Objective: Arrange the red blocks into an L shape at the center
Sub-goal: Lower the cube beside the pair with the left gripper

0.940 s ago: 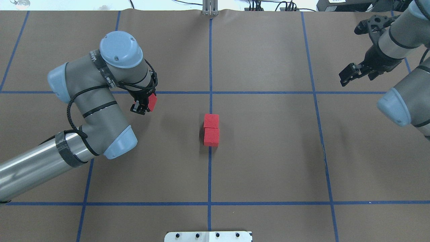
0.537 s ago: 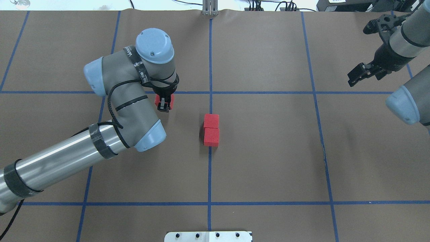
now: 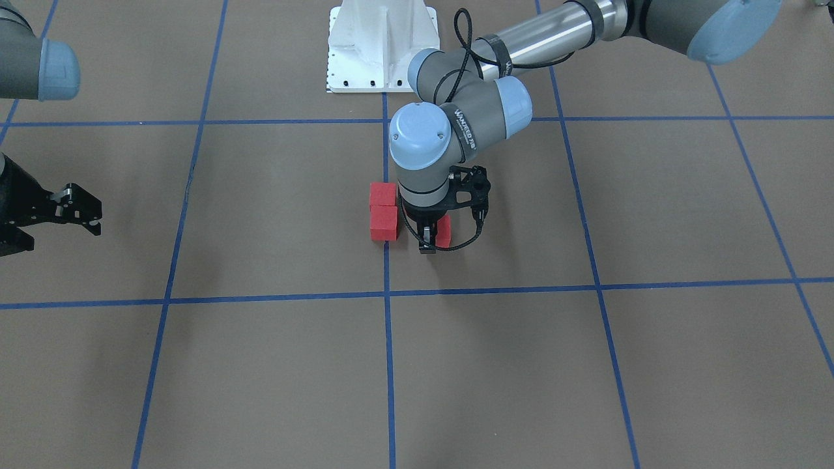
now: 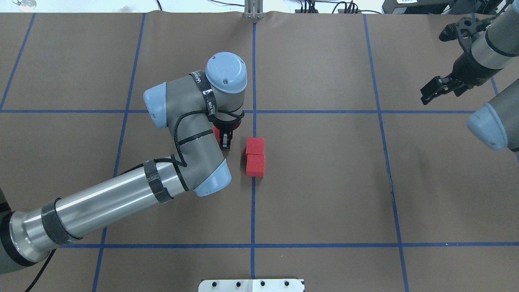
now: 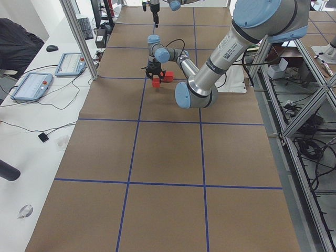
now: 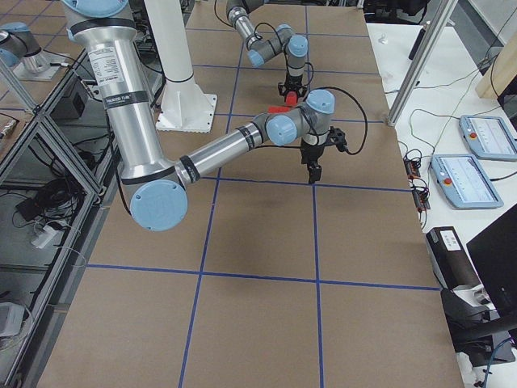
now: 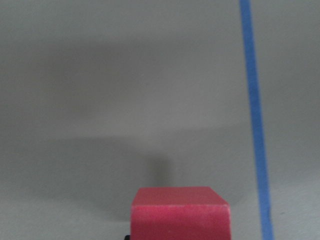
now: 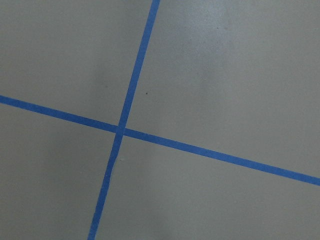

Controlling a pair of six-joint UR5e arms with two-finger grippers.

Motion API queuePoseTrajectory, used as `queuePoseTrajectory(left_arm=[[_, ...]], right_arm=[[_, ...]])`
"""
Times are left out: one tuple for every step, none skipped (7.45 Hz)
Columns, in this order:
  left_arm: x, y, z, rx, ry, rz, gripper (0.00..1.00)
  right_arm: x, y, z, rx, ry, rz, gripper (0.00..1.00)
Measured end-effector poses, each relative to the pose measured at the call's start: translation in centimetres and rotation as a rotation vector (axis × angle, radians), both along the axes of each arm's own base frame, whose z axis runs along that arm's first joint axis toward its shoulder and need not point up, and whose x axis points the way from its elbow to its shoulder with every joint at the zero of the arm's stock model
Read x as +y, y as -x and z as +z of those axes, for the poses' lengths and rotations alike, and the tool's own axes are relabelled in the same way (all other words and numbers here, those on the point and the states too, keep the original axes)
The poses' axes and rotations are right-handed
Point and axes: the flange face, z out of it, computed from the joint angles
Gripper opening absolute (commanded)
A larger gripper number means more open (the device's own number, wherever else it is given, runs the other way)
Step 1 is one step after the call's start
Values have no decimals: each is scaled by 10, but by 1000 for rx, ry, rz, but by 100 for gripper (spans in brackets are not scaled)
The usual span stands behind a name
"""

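Note:
Two red blocks (image 4: 255, 145) (image 4: 255, 165) lie touching in a short row on the centre tape line; they also show in the front view (image 3: 383, 194) (image 3: 384, 223). My left gripper (image 4: 225, 145) is shut on the third red block (image 4: 215, 135), just left of that row and pointing down. The front view shows the held block (image 3: 444, 232) beside the pair, with a small gap. In the left wrist view the block (image 7: 180, 212) sits at the bottom edge, over the paper. My right gripper (image 4: 432, 91) hangs open and empty at the far right, also seen in the front view (image 3: 81, 212).
Brown paper with a blue tape grid (image 4: 381, 111) covers the table. The white robot base plate (image 4: 251, 285) sits at the near edge. A metal post (image 4: 254, 10) stands at the far edge. The right wrist view shows only a tape crossing (image 8: 120, 131).
My left arm has swung right with the red block, from well left of centre to right beside the two blocks. The right gripper drew back slightly to the far right.

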Motion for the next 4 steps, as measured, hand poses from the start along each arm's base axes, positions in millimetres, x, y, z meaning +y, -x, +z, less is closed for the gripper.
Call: queuePoseTrajectory(left_arm=[[6, -5, -3, 4, 2, 8, 0], [8, -6, -5, 7, 2, 9, 0], [6, -4, -5, 8, 0, 7, 0], [5, -3, -5, 8, -2, 3, 0]], right_arm=[[0, 0, 0, -1, 0, 0, 99], [2, -1, -1, -3, -1, 0, 99], [5, -2, -2, -6, -4, -1, 99], [8, -4, -4, -12, -6, -3, 99]])
